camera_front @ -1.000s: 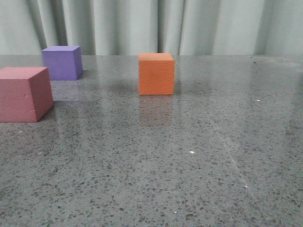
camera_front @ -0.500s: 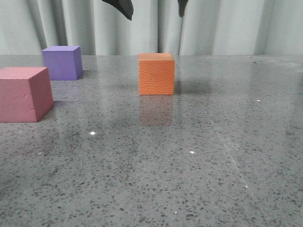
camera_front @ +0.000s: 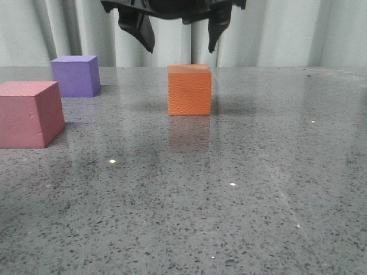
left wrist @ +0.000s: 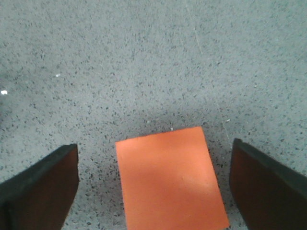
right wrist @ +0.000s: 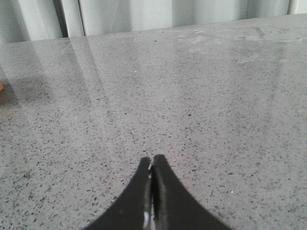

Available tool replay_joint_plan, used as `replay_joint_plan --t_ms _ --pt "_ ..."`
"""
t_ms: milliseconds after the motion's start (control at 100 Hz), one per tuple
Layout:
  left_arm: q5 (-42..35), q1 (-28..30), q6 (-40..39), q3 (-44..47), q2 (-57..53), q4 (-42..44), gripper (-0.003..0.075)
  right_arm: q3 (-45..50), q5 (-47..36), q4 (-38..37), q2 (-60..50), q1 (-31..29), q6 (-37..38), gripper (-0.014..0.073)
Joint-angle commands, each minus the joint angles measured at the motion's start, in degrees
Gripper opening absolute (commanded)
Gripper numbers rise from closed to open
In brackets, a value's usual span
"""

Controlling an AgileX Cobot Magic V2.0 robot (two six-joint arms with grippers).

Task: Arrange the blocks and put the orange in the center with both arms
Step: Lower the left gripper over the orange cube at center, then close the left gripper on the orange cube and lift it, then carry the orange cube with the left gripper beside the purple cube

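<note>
The orange cube [camera_front: 189,90] stands on the grey speckled table, a little behind the middle. My left gripper [camera_front: 182,43] hangs open directly above it, its two black fingers wider apart than the cube and clear of its top. In the left wrist view the orange cube [left wrist: 170,182] lies between the fingers [left wrist: 41,189] of the left gripper [left wrist: 153,191] with a gap on each side. The purple cube [camera_front: 74,75] sits at the back left. The pinkish-red cube [camera_front: 30,114] is nearer, at the left edge. My right gripper [right wrist: 152,160] is shut over bare table and holds nothing.
A pale pleated curtain [camera_front: 275,28] closes off the far edge of the table [camera_front: 229,189]. The tabletop surface is glossy and reflects the cubes.
My left gripper has come down into the front view from above, open, and now hangs over the orange cube. The three cubes have not moved.
</note>
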Motion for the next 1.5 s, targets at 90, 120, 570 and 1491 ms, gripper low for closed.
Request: replay_joint_plan --t_ms 90,120,570,1491 --pt "-1.54 -0.37 -1.34 -1.92 -1.51 0.91 0.0596 -0.84 -4.57 -0.08 -1.11 -0.36 -0.48 -0.0120" --pt "-1.54 -0.37 -1.34 -1.92 -1.41 0.78 0.0596 -0.84 -4.57 -0.08 -1.11 -0.36 -0.48 -0.0120" --pt "-3.45 -0.27 -1.43 -1.92 0.24 -0.34 0.0596 -0.84 -4.57 -0.08 -1.11 -0.36 -0.48 -0.0120" --pt "-1.17 -0.27 -0.98 -2.14 -2.86 1.66 0.0030 -0.84 -4.57 -0.08 -1.11 -0.36 -0.48 -0.0120"
